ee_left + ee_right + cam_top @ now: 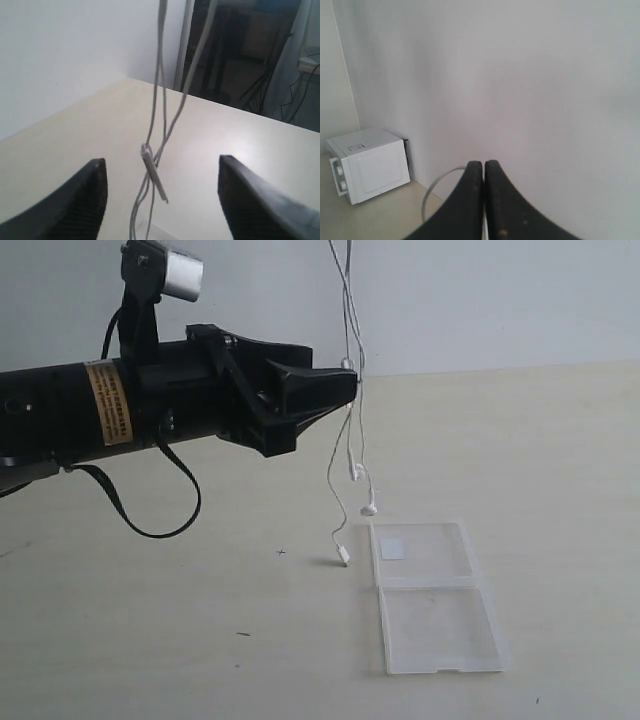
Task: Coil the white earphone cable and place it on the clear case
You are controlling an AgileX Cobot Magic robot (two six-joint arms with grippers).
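Dangling white earphone cable (343, 554), inside wide left claw (161, 162), beside clear case (440, 632)

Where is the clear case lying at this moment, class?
In the exterior view the clear case lies open on the table, lower right of centre, just right of the dangling ends of the white earphone cable.

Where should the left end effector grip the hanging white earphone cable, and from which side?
Probably the white earphone cable just above its inline remote, where the strands hang vertical and close together. The open left end effector faces them level from the side, so it can close horizontally across them.
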